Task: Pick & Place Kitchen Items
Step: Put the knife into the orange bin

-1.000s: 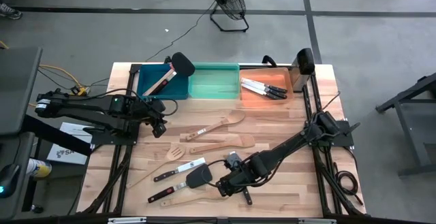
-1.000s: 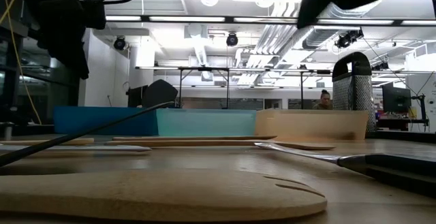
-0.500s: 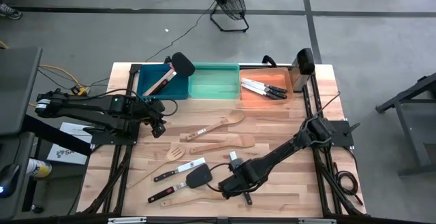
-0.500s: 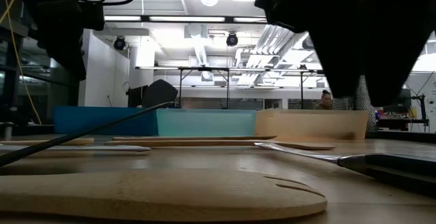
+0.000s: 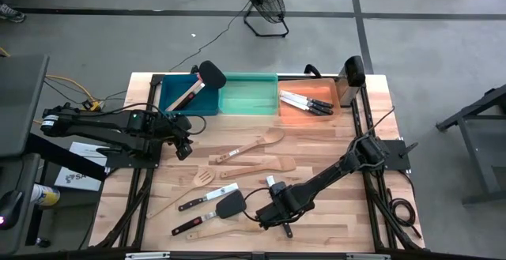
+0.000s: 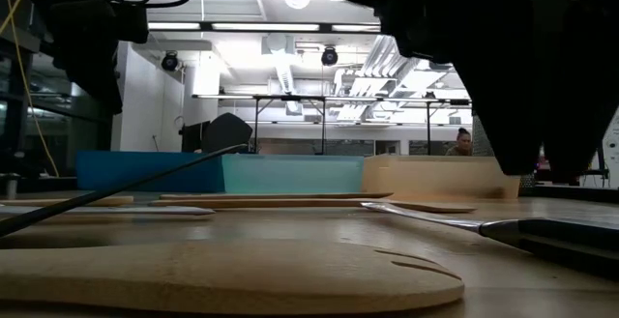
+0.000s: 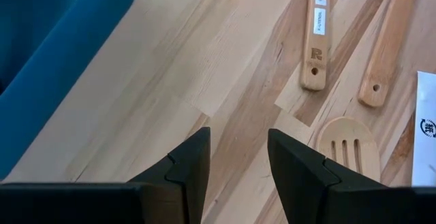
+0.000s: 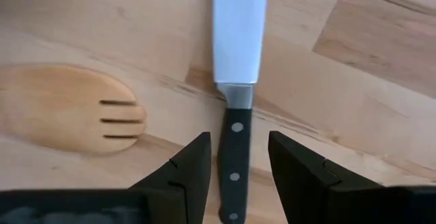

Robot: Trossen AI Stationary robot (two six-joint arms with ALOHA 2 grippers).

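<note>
A black-handled steel knife [image 8: 235, 81] lies flat on the table near its front edge; only its handle end [image 5: 286, 230] and the end of its blade show in the high view. My right gripper [image 5: 273, 215] points down over it, open, one finger on each side of the handle [image 8: 234, 159] with a gap on both sides. A pale wooden fork [image 8: 68, 118] lies just beside the knife. My left gripper [image 5: 184, 148] hangs open over bare wood at the table's left [image 7: 238, 176], next to the blue bin [image 5: 183, 94].
Mid-table lie a wooden spoon [image 5: 257, 144], wooden spatulas [image 5: 257, 165], a slotted spatula [image 5: 202, 179], two knives [image 5: 207, 197] and a black turner [image 5: 231, 205]. At the far edge stand a green bin [image 5: 249, 92], an orange bin [image 5: 308, 99] holding knives, and a grater [image 5: 352, 74].
My right gripper has come down toward the knife near the table's front edge and has rolled a little about its own axis. The knife and the other utensils lie where they were.
</note>
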